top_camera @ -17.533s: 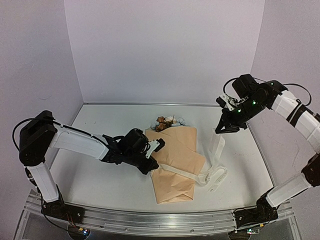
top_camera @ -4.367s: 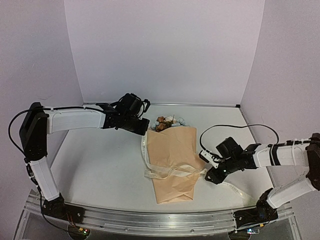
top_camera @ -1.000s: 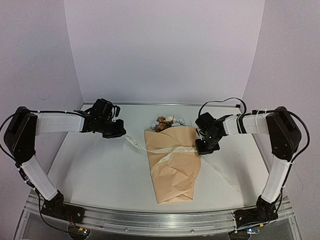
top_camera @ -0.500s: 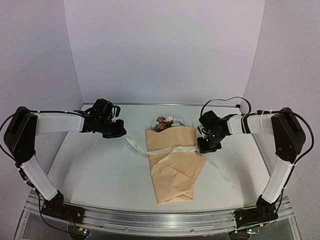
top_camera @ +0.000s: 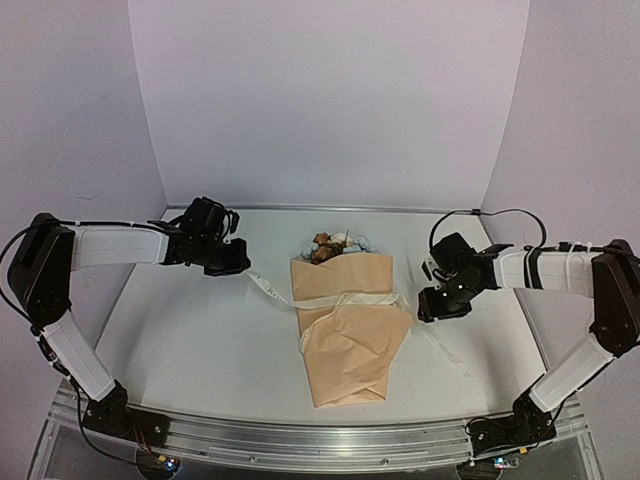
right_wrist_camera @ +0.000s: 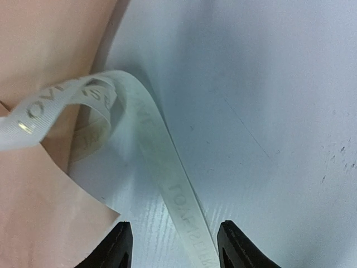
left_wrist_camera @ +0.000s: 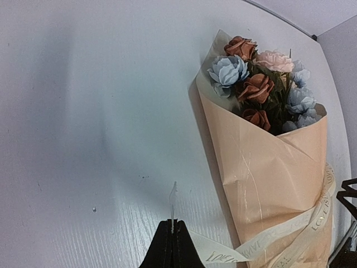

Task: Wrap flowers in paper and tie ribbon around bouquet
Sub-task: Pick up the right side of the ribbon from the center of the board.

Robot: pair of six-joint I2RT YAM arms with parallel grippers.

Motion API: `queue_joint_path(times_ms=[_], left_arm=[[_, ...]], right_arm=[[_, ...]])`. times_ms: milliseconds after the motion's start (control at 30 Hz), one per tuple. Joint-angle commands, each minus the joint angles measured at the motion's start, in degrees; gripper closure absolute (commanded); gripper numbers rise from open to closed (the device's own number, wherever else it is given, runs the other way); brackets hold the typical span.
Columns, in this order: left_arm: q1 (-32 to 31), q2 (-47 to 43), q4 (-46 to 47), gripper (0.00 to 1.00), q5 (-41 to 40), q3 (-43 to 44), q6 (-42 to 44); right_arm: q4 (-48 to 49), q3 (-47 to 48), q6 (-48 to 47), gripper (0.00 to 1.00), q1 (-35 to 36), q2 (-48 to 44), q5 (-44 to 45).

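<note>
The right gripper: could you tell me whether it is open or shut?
Open: the right gripper has its fingers apart, the ribbon lying loose between them.

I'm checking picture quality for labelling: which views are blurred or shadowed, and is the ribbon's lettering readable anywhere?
Top external: even light, sharp, but the ribbon lettering is too small. Left wrist: bouquet crisp, lettering readable, a soft grey shadow on the table beside it. Right wrist: ribbon close and blurred, letters only partly legible.

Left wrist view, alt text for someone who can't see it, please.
The shut left gripper pinches the ribbon at bottom centre. It runs right across a paper-wrapped bouquet of blue and brown flowers on the table.
</note>
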Motion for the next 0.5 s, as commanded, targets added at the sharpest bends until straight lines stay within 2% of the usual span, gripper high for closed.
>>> queue_joint_path(times_ms=[0,267,367,467], left_arm=[[0.0,-1.7,-0.1,1.0,-0.9,2.2,0.5],[0.0,-1.5,-1.3,1.0,-1.3,3.4,1.0],[0.0,-1.5,-1.3,1.0,-1.5,3.4,0.6],[0.0,-1.7,-1.5,1.0,-1.9,3.4,0.0]], right_arm=[[1.2,-2.3,-2.2,0.44,0.0,2.7,1.8],[2.4,-4.6,1.5,0.44,0.8,6.2,3.6],[1.9,-5.3,3.6,0.53,2.1,7.1,5.0],[0.5,-5.6,5.9,0.66,3.2,7.9,6.7]])
